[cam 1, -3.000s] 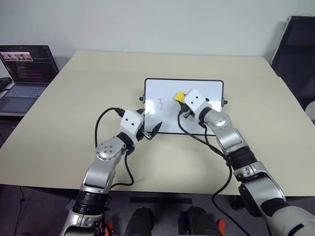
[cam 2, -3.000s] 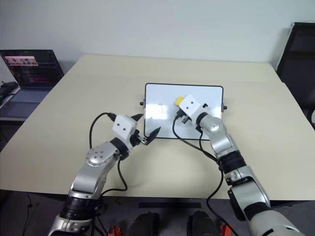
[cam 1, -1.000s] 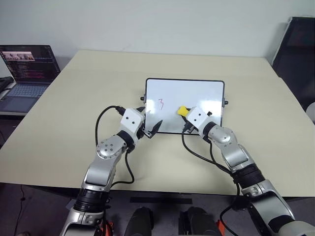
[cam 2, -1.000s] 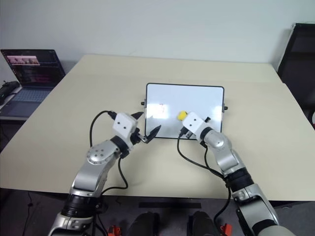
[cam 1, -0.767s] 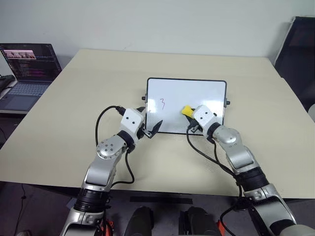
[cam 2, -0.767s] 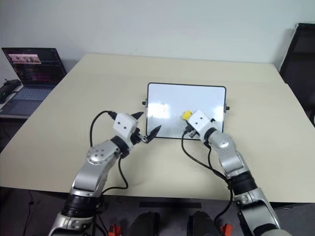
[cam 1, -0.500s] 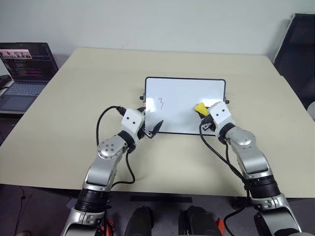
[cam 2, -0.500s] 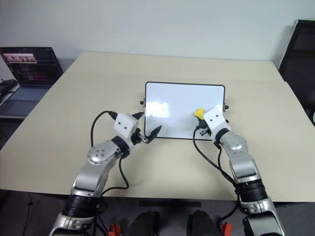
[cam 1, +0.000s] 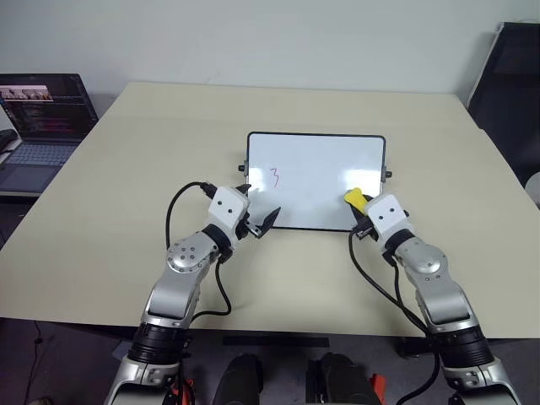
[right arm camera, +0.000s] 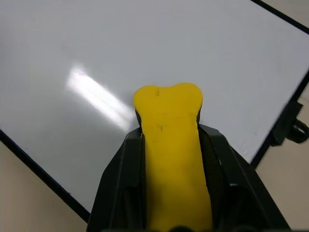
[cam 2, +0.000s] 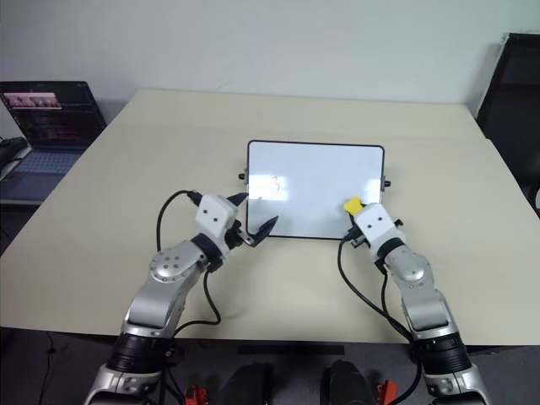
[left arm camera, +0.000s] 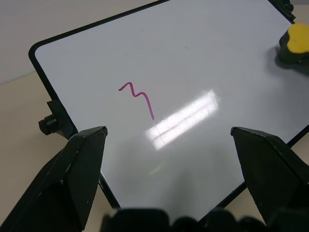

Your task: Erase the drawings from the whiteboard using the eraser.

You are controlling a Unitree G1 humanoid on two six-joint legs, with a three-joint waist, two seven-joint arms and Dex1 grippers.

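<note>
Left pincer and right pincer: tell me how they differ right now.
The left pincer is open and holds nothing, while the right pincer is shut on the yellow eraser. The left pincer sits at the whiteboard's near left corner, close to the remaining red "3"; the right pincer sits at the near right corner, over bare white surface. Both have black fingers and point toward the board.
</note>
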